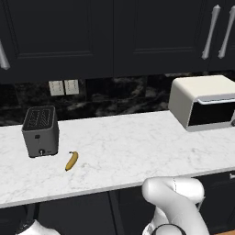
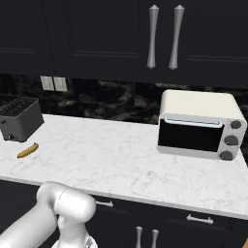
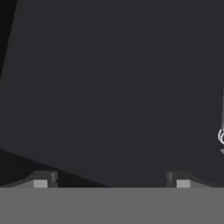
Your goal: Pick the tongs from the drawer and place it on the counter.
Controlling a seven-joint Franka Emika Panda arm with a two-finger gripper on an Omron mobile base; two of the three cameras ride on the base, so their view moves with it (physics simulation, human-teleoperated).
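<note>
Jaws spread wide, tips far apart, facing a flat matte dark cabinet panel (image 3: 113, 87), tongs not made out; above, veined white marble tabletop (image 1: 137, 151) carries a curved yellow banana (image 1: 71, 160), boxy grey toaster (image 1: 41, 131), cream toaster oven (image 1: 204, 102).

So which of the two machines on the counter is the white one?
The toaster oven, with a dark glass door and round knobs. The other, the toaster, is grey with slots on top, beside the banana.
</note>
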